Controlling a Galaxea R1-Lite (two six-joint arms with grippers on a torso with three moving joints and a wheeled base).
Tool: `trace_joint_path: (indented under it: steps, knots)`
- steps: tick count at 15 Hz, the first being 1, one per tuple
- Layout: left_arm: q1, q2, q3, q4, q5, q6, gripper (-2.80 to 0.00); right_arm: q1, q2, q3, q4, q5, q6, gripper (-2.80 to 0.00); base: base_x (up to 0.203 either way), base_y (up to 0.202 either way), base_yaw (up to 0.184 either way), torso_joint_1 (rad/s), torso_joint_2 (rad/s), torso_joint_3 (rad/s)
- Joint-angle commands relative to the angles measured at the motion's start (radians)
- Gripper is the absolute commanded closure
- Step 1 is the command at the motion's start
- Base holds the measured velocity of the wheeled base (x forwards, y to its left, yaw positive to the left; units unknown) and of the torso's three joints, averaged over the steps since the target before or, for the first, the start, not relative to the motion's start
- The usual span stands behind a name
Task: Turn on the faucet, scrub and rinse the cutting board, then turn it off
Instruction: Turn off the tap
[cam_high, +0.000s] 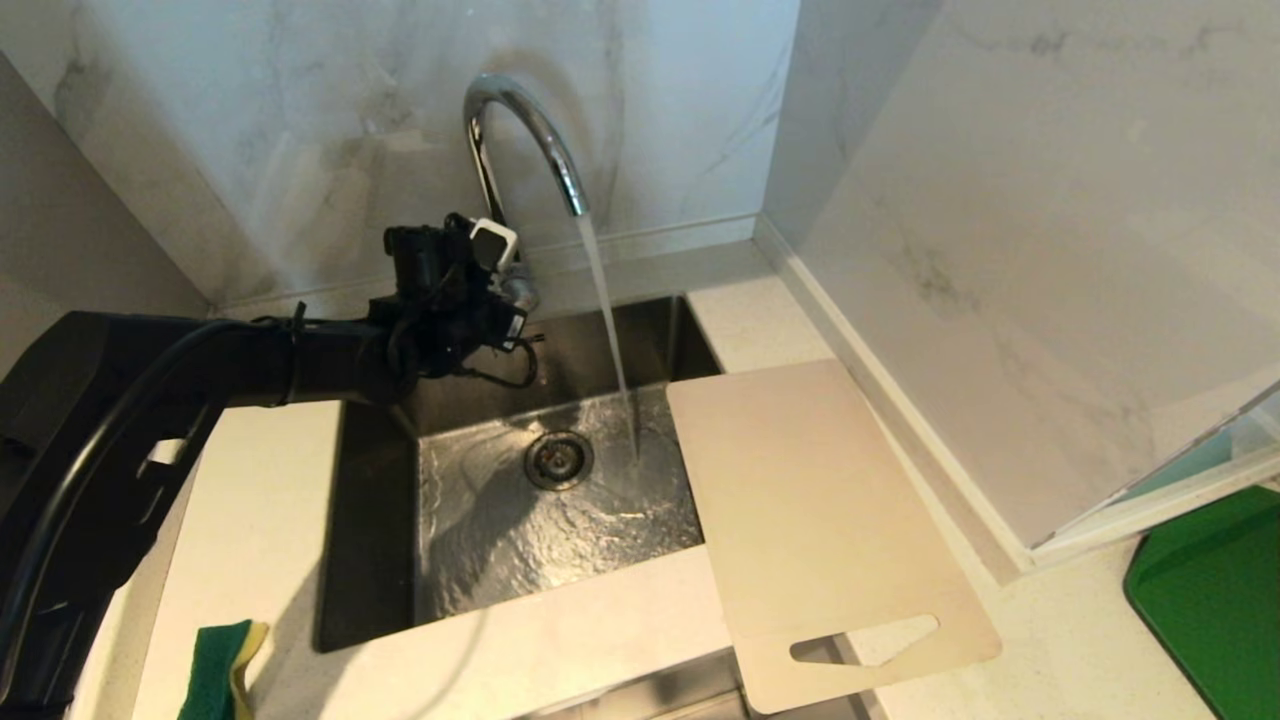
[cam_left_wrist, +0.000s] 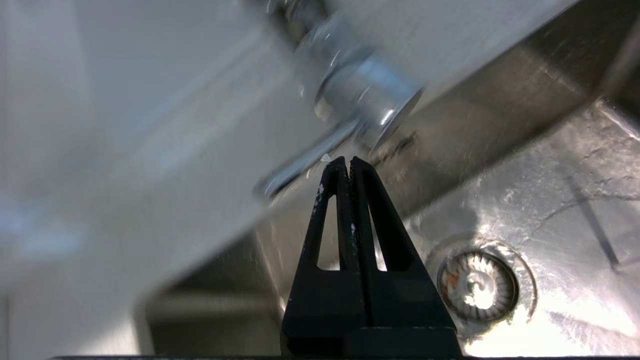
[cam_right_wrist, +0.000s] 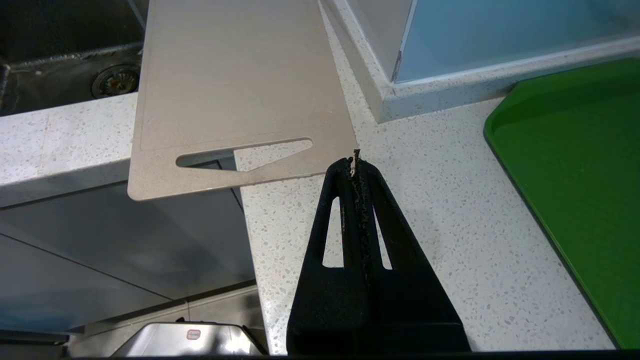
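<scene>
At the back of the sink (cam_high: 380, 520), left gripper (cam_left_wrist: 348, 161) sits right by the base of the faucet (cam_high: 520, 130), fingers pressed together, holding nothing. Tips are just beside the thin side lever (cam_left_wrist: 305, 162); wrist view is blurred, so contact is likely but I can't confirm it. Water is running from the spout into the basin, landing near the drain (cam_high: 558, 459). Judgement: the turn-on step looks done, scrubbing not yet started.

Cutting board (cam_high: 820, 520) lies flat, bridging the sink's right edge and the counter (cam_high: 1050, 640). Far short end overhangs the basin just beside the stream, not under it. Long axis runs from the back of the sink toward the robot, handle slot at the near end, and that near corner hangs off the counter front.

Right gripper (cam_right_wrist: 356, 159) hangs over the counter just beside the board's slot-end corner, fingers pressed together, empty. So the right arm is much the nearer to the board; from the left gripper the board lies across the basin, to the right and nearer the robot. Green-and-yellow sponge (cam_high: 225, 670) sits on the counter at the near left, on the left arm's side, well apart from the board. Green mat (cam_high: 1210, 600) at far right, not part of the job.

Writing: none legible on board or faucet. Small red-and-white label on a metal part in the right wrist view, too small to read.
</scene>
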Motion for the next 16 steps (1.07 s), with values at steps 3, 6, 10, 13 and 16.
trace_joint_path:
  steps: [3,6,10,13,16]
  knots:
    - [0.010,0.032,-0.010,-0.063,-0.001,0.058,0.00,0.000,0.001,0.000,-0.001,0.000,0.000,0.00,0.000,0.000,0.000,0.000,0.00,0.000]
    - [0.017,0.037,-0.010,-0.077,-0.004,0.058,0.00,0.000,0.000,0.000,-0.001,0.000,0.000,0.00,0.000,0.000,0.000,0.000,0.00,0.000]
    - [0.023,0.055,-0.010,-0.095,-0.009,0.058,0.00,0.000,0.002,0.000,-0.001,0.000,0.000,0.00,0.000,0.000,0.000,0.000,0.00,0.000]
    - [0.046,0.060,-0.010,-0.102,-0.030,0.058,0.00,0.000,0.002,0.000,-0.001,0.000,0.000,0.00,0.000,0.000,0.000,0.000,0.00,0.000]
    - [0.060,0.066,-0.010,-0.108,-0.042,0.052,0.00,0.000,0.000,0.000,-0.001,0.000,0.000,0.00,0.000,0.000,0.000,0.000,0.00,0.000]
